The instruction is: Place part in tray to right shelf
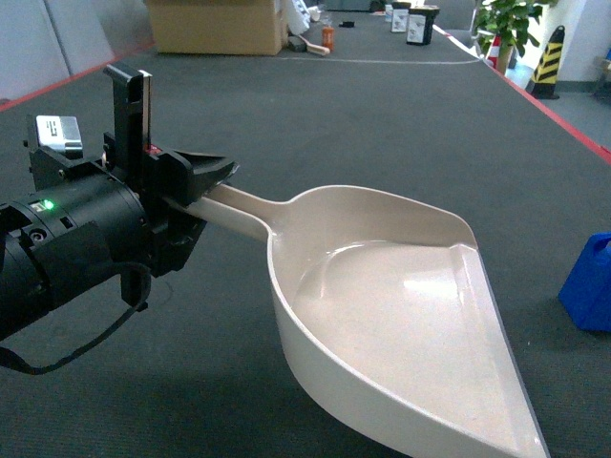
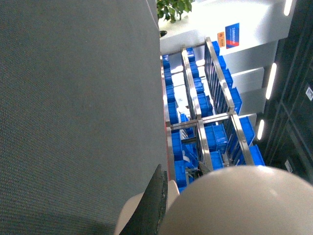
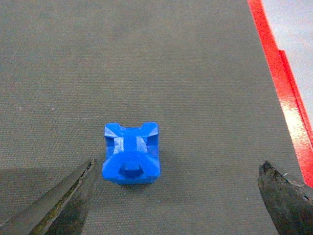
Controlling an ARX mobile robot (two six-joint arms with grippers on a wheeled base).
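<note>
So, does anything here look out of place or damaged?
Nothing looks damaged or spilled. The left hand holds the tray by its handle, and the tray is empty. The part sits alone on the dark mat, off-centre between the open fingers of the right hand, nearer the left one.

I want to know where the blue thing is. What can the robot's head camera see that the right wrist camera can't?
The head view, unlike the right wrist view, shows the cream tray, its handle held by the left gripper, plus a cardboard box and a potted plant far off. Only the right wrist view shows the right gripper, open wide, above the table with the part between its fingertips. Both show the blue part standing on the grey carpet.
</note>
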